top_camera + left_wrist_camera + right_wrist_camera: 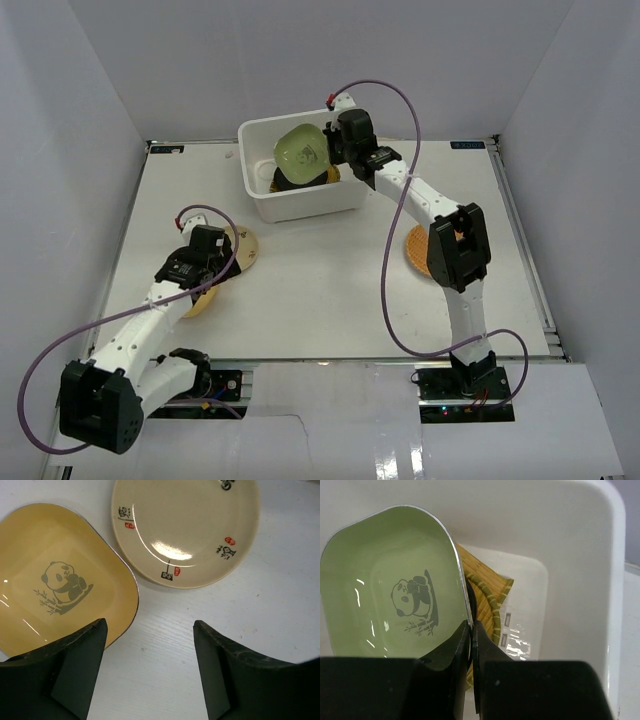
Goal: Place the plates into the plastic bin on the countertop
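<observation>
My right gripper (pixel 471 630) is shut on the rim of a pale green squarish plate (pixel 395 595) with a panda print, held tilted on edge above the white plastic bin (pixel 262 205). A woven bamboo tray (pixel 485 595) and a dark dish lie in the bin (pixel 580 555) below it. My left gripper (pixel 150 645) hangs open over the white countertop (pixel 260 610), with bare table between its fingers. Just ahead of it lie a tan squarish panda plate (pixel 55 580) and a round beige plate (pixel 185 525). The left finger overlaps the tan plate's edge.
An orange woven round plate (pixel 414 250) lies at mid right, partly hidden behind the right arm (pixel 455 250). Pale grey walls enclose the countertop (pixel 320 300) on three sides. The left arm (pixel 150 320) stretches over the near left area.
</observation>
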